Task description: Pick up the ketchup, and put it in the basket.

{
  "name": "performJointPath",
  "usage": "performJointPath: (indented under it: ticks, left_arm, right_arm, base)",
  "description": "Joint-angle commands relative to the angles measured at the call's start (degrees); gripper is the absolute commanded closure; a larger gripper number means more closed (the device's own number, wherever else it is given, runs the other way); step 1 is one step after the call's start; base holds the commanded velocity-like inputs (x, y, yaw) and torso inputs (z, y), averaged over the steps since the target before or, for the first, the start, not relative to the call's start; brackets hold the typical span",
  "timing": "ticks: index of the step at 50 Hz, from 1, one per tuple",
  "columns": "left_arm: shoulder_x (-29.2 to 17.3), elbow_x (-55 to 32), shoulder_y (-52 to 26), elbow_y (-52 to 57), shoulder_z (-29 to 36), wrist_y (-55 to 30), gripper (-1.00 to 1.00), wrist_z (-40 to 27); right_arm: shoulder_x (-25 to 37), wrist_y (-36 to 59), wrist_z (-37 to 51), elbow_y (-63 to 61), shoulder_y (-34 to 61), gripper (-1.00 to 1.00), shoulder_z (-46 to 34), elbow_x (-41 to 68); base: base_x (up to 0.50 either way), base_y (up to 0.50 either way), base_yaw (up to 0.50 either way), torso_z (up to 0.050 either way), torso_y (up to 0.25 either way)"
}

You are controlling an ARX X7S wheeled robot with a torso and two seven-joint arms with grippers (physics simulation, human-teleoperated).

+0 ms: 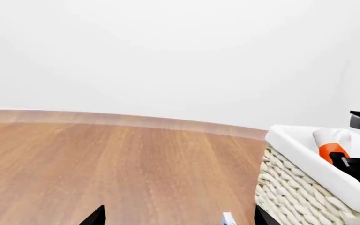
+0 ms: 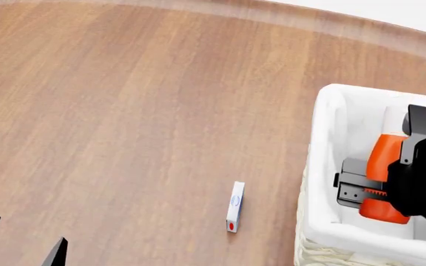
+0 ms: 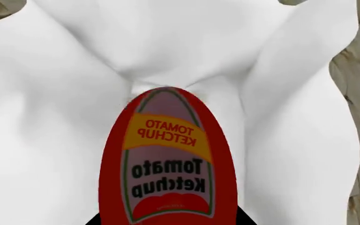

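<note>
The ketchup, an orange-red bottle with a white cap, lies tilted inside the basket, over its white liner. My right gripper is shut on the bottle, one black finger on each side. In the right wrist view the ketchup fills the space between the jaws, label up, above the liner. In the left wrist view the ketchup shows in the basket. My left gripper is open and empty at the near left, also in the left wrist view.
A small white box with a red end lies on the wooden table, just left of the basket; it also shows in the left wrist view. The table's far edge meets a pale wall.
</note>
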Motion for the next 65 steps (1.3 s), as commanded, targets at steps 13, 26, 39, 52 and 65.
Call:
performJointPath:
  ticks: [13, 26, 39, 52, 65]
  left_arm:
    - [1.0, 0.4, -0.3, -1.8, -0.2, 1.3, -1.00, 2.1]
    - [1.1, 0.6, -0.5, -2.3, 0.1, 1.6, -1.00, 2.4]
    - [0.5, 0.3, 0.2, 0.0, -0.2, 1.8, -1.00, 1.9]
    - [-0.3, -0.1, 0.8, 2.6, -0.5, 1.8, -1.00, 1.3]
    - [-1.1, -0.8, 1.4, 4.7, -1.0, 2.0, -1.00, 0.9]
  right_arm:
    - [-0.3, -0.2, -2.0, 0.5, 0.3, -1.00, 3.1, -0.5]
    - [1.3, 1.5, 1.1, -3.4, -0.5, -1.00, 5.1, 1.9]
    - [3.6, 5.5, 7.8, -9.7, -0.3, -1.00, 8.9, 6.6]
    - [6.1, 9.0, 15.8, -16.3, -0.9, -1.00, 13.3, 12.4]
    - [8.3, 11.3, 24.2, -25.0, -3.6, -1.00, 17.5, 19.0]
  base:
    - [0.00, 0.00, 0.00, 0.000, 0.000]
    - [0.00, 0.00, 0.00, 0.000, 0.000]
    - [0.00, 0.00, 0.00, 0.000, 0.000]
    - [0.00, 0.00, 0.00, 0.000, 0.000]
    - [0.00, 0.00, 0.00, 0.000, 0.000]
